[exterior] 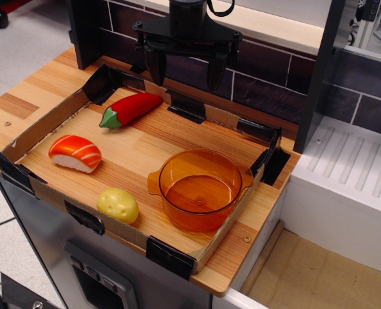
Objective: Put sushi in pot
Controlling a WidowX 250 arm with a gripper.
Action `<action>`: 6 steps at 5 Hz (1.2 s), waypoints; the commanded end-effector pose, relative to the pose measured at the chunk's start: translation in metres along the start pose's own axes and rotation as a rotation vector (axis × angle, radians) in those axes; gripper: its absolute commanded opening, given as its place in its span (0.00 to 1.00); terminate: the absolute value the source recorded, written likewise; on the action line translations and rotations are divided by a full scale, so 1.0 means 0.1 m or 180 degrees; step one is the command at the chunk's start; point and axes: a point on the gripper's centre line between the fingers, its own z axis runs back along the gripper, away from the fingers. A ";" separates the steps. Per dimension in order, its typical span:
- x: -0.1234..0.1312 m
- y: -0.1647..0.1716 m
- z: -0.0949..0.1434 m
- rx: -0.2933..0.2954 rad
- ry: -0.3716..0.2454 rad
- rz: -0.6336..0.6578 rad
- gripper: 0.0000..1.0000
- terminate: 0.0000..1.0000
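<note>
The sushi [75, 153], orange-red with white stripes over a white rice base, lies at the left side of the wooden board. The translucent orange pot [200, 188] stands at the front right of the board, upright and empty. My black gripper [185, 69] hangs above the board's far edge, well behind both objects. Its two fingers are spread wide apart with nothing between them.
A red chili pepper [130, 109] lies at the back left and a yellow potato [118, 205] at the front. A low cardboard rim with black tape [49, 122] borders the board. A dark tiled wall [268, 80] stands behind; a white sink drainer [351, 167] lies to the right.
</note>
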 end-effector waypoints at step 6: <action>-0.52 1.09 -0.05 0.0308 0.0244 0.3095 1.00 0.00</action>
